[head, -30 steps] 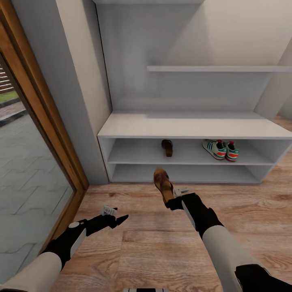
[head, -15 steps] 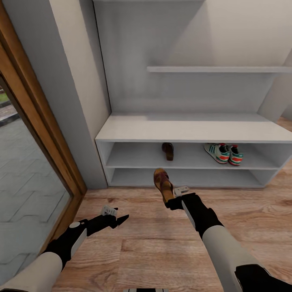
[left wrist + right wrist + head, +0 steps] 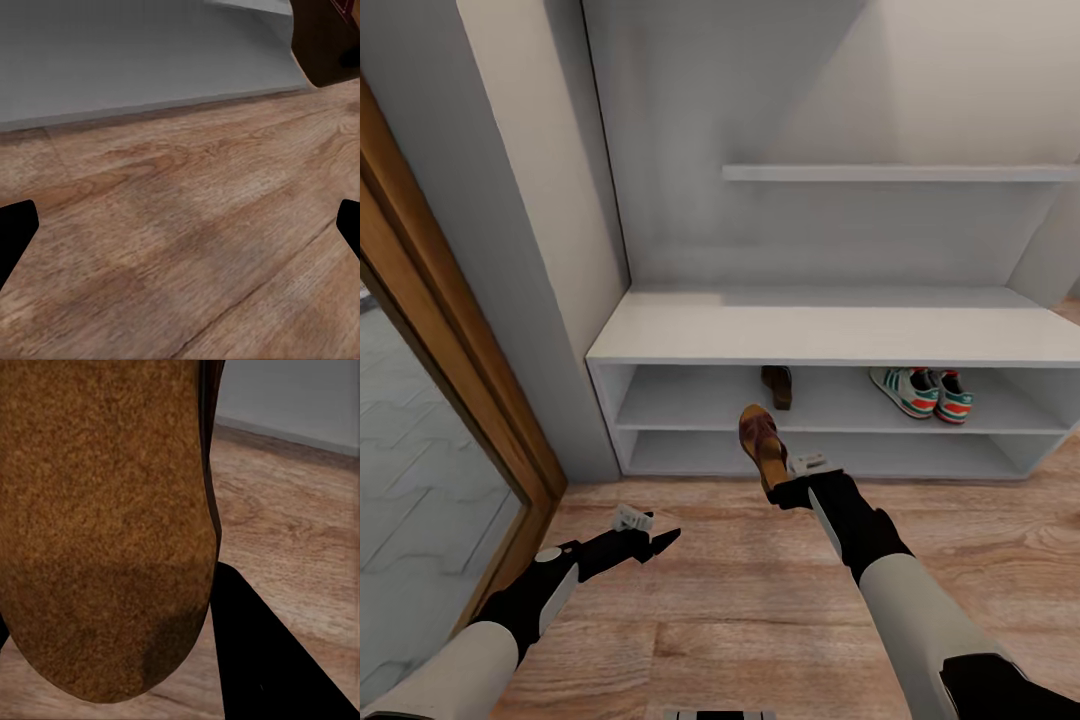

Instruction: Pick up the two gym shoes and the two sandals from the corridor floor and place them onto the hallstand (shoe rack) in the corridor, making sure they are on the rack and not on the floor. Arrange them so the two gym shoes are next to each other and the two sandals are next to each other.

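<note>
The right hand was closed on a dark brown strap sandal with a tan cork sole, held above the light brown wood floor in front of the big white shoe rack. The other brown sandal sat on the rack's upper low shelf. Well apart from it, two white sneakers with green stripes sat side by side. The left hand hung open and held nothing, low over the floor.

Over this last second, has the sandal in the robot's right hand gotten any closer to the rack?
Yes. The held sandal now overlaps the rack's lower shelf edge, as it did earlier, but the rack looks bigger now, so it has come nearer, though the camera moved too.
</note>
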